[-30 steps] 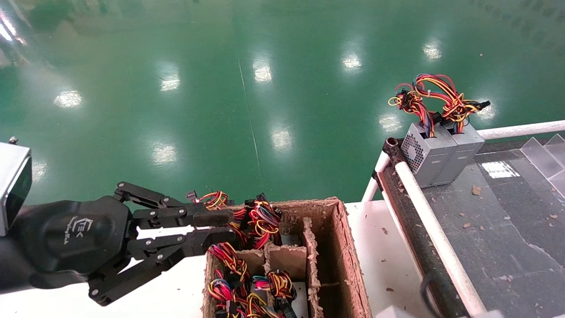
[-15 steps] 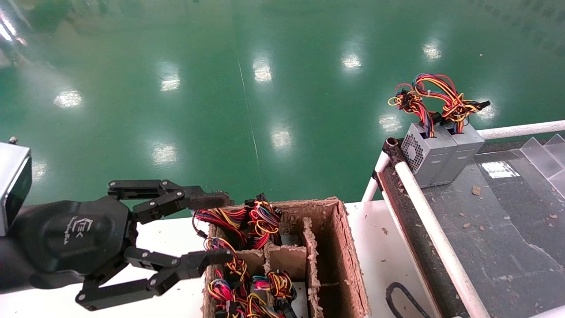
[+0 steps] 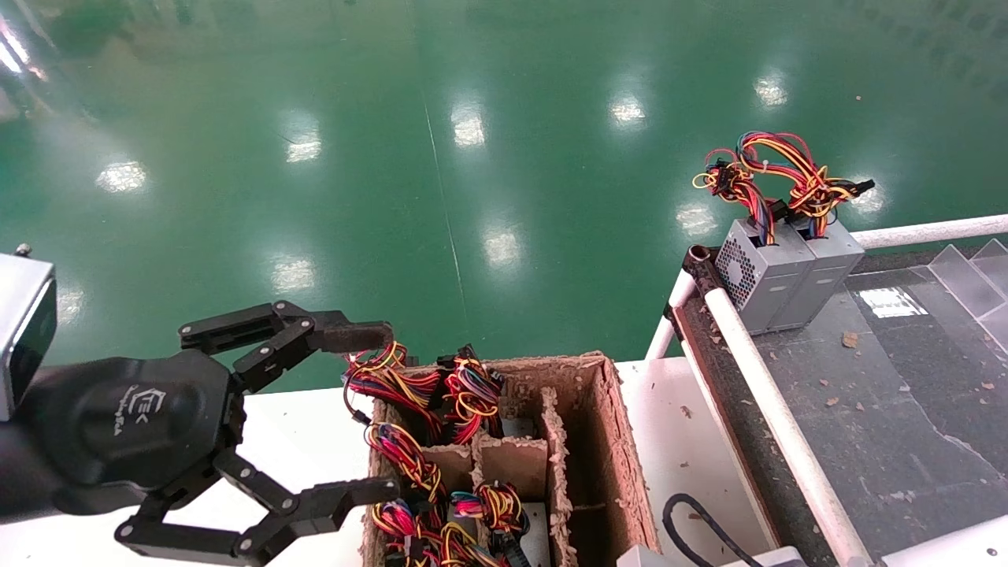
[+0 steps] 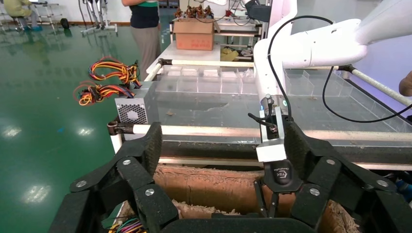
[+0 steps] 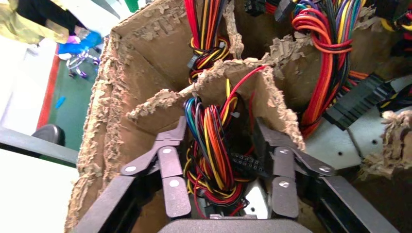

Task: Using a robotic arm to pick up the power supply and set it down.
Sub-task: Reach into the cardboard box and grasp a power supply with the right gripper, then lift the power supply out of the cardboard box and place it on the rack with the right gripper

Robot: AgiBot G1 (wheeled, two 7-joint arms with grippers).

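Observation:
My right gripper (image 5: 221, 131) reaches down into a compartment of the torn cardboard box (image 5: 111, 111). It is closing on a power supply (image 5: 256, 200), whose grey metal body shows between the fingers near the palm. The supply's red, yellow, orange and blue wires (image 5: 214, 145) run up between the fingers. The left wrist view shows that gripper (image 4: 271, 208) dipping into the box. My left gripper (image 3: 386, 413) hovers at the box's left side, open wide and holding nothing, with wire bundles (image 3: 394, 378) below its fingers.
Two more grey power supplies (image 3: 780, 276) stand upright at the corner of the dark belt table, behind a white rail (image 3: 756, 370). The box (image 3: 606, 441) holds several wired units between cardboard dividers. A person (image 4: 145, 24) stands far off on the green floor.
My left gripper has gone from nearly shut around the wires at the box's far left corner to wide open. The right arm's black cable has slid left along the bottom edge.

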